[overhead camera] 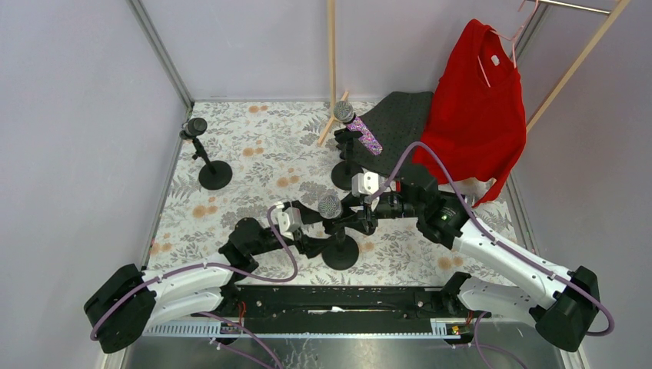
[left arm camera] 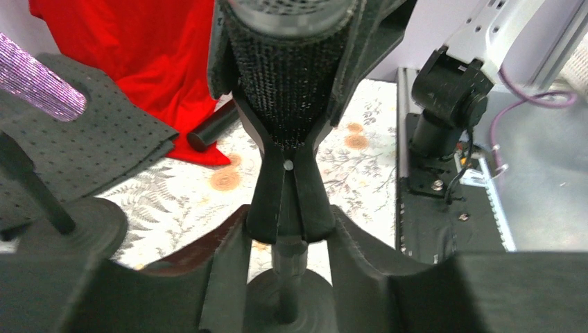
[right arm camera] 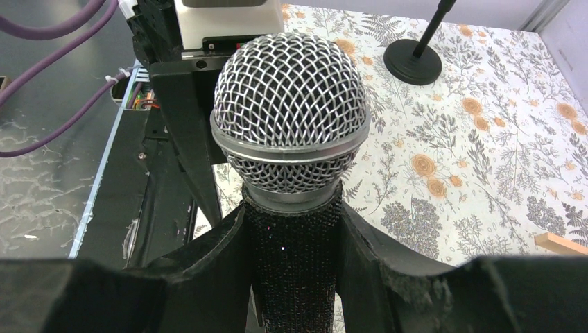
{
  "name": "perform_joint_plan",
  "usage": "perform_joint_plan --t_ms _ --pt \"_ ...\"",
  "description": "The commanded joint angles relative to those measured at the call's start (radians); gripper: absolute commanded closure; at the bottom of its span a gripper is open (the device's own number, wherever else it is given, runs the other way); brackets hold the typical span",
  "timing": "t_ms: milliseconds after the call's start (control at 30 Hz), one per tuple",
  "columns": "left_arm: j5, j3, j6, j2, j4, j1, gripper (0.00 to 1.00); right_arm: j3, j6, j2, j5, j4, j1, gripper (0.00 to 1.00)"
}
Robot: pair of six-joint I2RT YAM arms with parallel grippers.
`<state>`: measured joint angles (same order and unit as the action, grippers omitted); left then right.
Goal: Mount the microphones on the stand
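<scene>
Black microphone (right arm camera: pixel 290 111) upright in clip of centre stand (overhead camera: pixel 340 250), 6 o'clock on table (overhead camera: pixel 261 138). Right tool (right arm camera: pixel 295 236) clamped on its body; left tool (left arm camera: pixel 288 236) clamped at clip neck. Step judged: seating. Next: confirm fully home, release right tool gently.

Red shirt (overhead camera: pixel 477 115), black mat (overhead camera: pixel 396 115), floral tablecloth (overhead camera: pixel 261 146), wooden pole (overhead camera: pixel 332 46)

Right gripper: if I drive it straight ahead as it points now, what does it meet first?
The right gripper is shut on the microphone. Just beyond, the left gripper holding the stand blocks the line, probably the next contact; depth is unclear.
</scene>
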<state>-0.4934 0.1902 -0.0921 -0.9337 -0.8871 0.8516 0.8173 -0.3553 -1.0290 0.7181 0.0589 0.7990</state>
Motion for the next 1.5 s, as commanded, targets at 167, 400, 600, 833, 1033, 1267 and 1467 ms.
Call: perform_joint_plan --t_ms 167,400,600,833,1033,1267,1467 --pt "0.018 0.031 0.003 0.011 -0.014 0.002 0.01 0.004 0.010 0.033 -0.016 0.013 0.012 0.78" --pt "0.021 0.023 0.002 0.020 0.006 0.003 0.01 0.049 0.020 0.035 -0.017 0.011 0.012 0.46" --pt "0.035 0.004 -0.004 0.070 0.054 0.003 0.01 0.080 0.026 0.062 -0.040 0.013 0.012 0.26" --pt "0.084 0.004 -0.017 0.176 0.195 0.002 0.01 0.081 0.027 0.128 -0.076 -0.006 0.012 0.21" --pt "0.137 0.010 -0.065 0.265 0.299 0.002 0.01 0.045 0.029 0.225 -0.153 -0.030 0.011 0.20" --pt "0.081 -0.016 -0.072 0.251 0.264 0.004 0.01 -0.005 0.044 0.303 -0.203 -0.052 0.012 0.20" --pt "0.135 -0.104 -0.090 0.157 0.046 0.059 0.01 -0.047 0.051 0.359 -0.235 -0.093 0.012 0.20"
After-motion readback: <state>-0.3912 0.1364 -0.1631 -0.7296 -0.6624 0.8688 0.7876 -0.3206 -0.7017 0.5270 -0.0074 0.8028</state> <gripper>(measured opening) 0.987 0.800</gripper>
